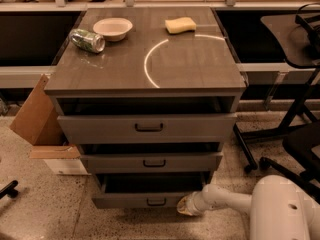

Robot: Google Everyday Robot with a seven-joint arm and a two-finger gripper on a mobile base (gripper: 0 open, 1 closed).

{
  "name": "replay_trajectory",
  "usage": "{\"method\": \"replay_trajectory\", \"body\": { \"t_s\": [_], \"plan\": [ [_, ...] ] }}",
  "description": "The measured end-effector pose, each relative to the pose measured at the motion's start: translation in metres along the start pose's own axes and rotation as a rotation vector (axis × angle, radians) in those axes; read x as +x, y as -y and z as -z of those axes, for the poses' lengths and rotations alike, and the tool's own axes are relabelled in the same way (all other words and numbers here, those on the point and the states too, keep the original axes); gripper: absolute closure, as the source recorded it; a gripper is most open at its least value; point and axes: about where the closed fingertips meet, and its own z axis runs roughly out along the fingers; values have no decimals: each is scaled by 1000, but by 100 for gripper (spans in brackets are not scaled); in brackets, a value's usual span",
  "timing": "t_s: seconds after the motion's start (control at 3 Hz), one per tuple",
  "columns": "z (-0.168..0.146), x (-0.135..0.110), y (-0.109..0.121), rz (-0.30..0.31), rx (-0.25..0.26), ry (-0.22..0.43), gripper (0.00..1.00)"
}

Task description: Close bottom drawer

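Bottom drawer (131, 200), lowest of 3, stands partly open at the near foot of the cabinet (145, 71), with a dark gap above its front. Pincer (186, 205) sits at the front's right end, apparently touching it; whether it is apart or together cannot be told. Recommendation: push level and straight toward the far side. An off-centre push may skew the drawer.

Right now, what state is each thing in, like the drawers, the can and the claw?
bottom drawer: partly open
middle drawer: out a little
top drawer: out a little
can: lying on its side
bowl: upright
sponge: lying flat
claw: low, at the bottom drawer's front, right end
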Motion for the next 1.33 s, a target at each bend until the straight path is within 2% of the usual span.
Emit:
{"method": "replay_trajectory", "body": {
  "t_s": [0.33, 1.0, 1.33],
  "plan": [
    [0, 0, 0, 0, 0, 0, 100],
    [-8, 4, 38, -84, 55, 77, 100],
    [-8, 4, 38, -85, 56, 78, 100]
  ]
}}
